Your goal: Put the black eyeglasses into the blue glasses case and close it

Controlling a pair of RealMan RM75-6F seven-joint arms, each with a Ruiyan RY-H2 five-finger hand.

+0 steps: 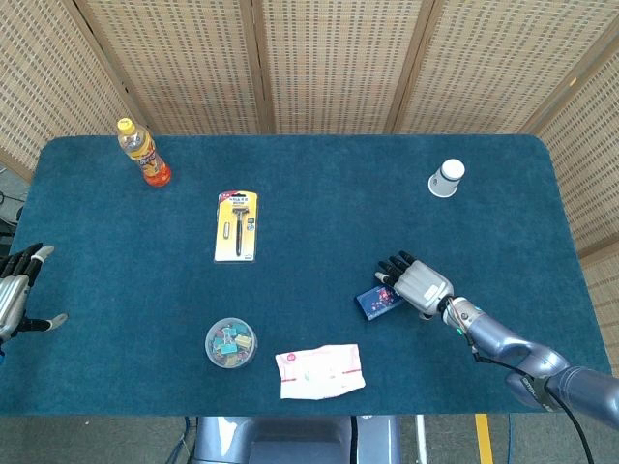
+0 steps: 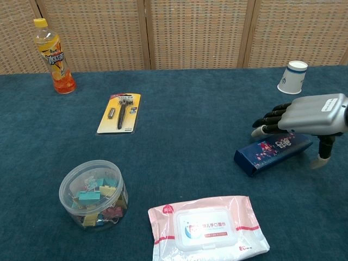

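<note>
The blue glasses case [image 1: 375, 302] [image 2: 266, 153] lies shut on the teal table [image 1: 329, 193], right of centre near the front. My right hand [image 1: 418, 285] [image 2: 310, 113] hovers over its right half, fingers stretched out above the lid and thumb pointing down beside the case's right end. It holds nothing. My left hand [image 1: 12, 295] hovers over the table's far left edge with fingers apart, seen only in the head view. No black eyeglasses show in either view.
An orange drink bottle [image 1: 145, 155] [image 2: 54, 57] stands at the back left. A razor pack [image 1: 237, 225] [image 2: 120, 112], a tub of clips [image 1: 230, 342] [image 2: 93, 194], a wet-wipes pack [image 1: 319, 370] [image 2: 209, 228] and a paper cup [image 1: 446, 178] [image 2: 292, 77] lie around.
</note>
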